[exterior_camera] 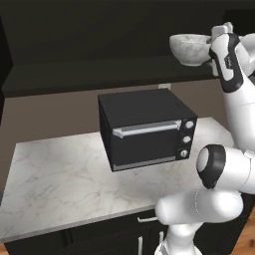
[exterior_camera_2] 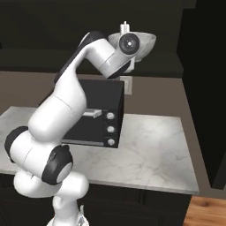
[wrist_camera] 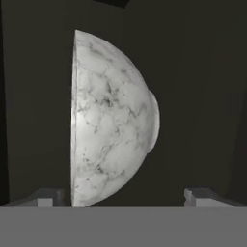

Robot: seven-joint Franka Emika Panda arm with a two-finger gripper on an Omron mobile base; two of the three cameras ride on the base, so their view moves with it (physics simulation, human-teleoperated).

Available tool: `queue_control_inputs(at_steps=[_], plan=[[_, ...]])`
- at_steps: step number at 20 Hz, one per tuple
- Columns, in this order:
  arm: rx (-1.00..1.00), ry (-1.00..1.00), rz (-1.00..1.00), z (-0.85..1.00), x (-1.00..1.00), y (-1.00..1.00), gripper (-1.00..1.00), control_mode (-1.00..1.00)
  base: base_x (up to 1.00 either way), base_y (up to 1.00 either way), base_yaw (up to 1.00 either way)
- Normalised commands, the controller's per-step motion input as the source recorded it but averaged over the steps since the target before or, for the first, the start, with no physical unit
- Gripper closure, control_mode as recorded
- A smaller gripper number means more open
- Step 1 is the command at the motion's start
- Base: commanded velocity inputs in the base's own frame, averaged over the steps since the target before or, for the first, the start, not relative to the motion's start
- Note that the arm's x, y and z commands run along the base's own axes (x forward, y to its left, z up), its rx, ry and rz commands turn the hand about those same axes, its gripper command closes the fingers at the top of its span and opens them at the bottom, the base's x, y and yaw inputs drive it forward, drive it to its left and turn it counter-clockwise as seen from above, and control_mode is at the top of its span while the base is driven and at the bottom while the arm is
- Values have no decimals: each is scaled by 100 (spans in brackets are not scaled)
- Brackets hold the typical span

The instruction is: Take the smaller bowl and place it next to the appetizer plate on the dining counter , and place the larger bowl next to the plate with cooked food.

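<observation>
Claw (wrist_camera: 123, 195) spread wide before larger bowl (wrist_camera: 113, 118), hand view showing its foot, base views black oven (exterior_camera: 147, 128)

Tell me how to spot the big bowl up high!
Find the black toaster oven on the white marble worktop. Look above it to the dark shelf near the robot's raised hand. There sits a deep, round, grey-white marbled stone bowl, the one pale thing against the dark cabinets.

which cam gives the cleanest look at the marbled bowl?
Hand view: the larger bowl is seen side-on, close and unobstructed, between the open gripper fingertips. The left base view catches it at the top right, partly behind the arm; the right base view has the wrist covering its middle.
</observation>
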Motion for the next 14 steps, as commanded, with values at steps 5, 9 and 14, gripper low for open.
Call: queue_control_inputs(at_steps=[5,9,14], plan=[[5,0,5,0,28,-24,-100,-100,0,0,0],[2,0,4,3,38,-8,-100,-100,0,0,0],[0,1,2,17,37,0,-100,-100,0,0,0]])
